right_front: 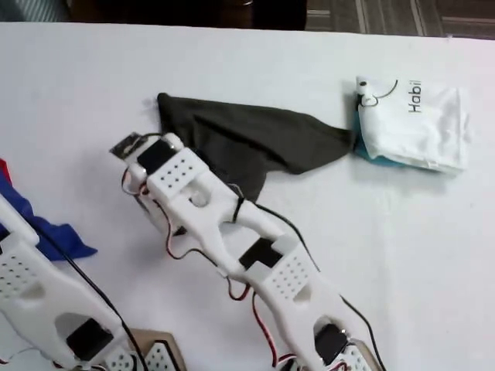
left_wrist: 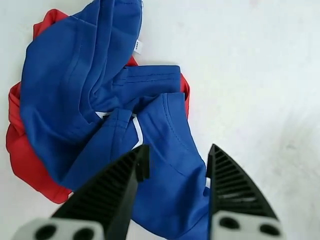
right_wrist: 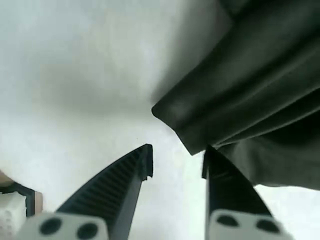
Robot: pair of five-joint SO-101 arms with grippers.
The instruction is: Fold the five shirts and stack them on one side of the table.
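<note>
A white desk [right_front: 387, 247] was seen from above, with two white arms reaching in from its near edge. The right gripper [right_wrist: 177, 152] was held partly open, with nothing in it. It was low over the desk at the nearer left corner of a dark olive shirt [right_front: 255, 143], which was spread across the middle of the desk toward the far edge. In the right wrist view that rounded, doubled corner lay just ahead of the gap between the jaws, nearer to one of them. The step in hand was judged to be taking this corner for a fold. For this to be done well, both layers of the hem would need to be caught squarely between the jaws, close to the desk, so that the limp cloth was lifted and not dragged into creases. The shirt looked soft and matte, tapering to a point toward a finished stack near the far right corner. There, a smooth white folded shirt [right_front: 421, 124] was laid on a teal one [right_front: 379, 158]. At the left edge the left gripper [left_wrist: 178, 150], also open and empty, hovered over a crumpled blue shirt [left_wrist: 90, 85] with stitched seams, heaped on a red shirt [left_wrist: 25, 155].
</note>
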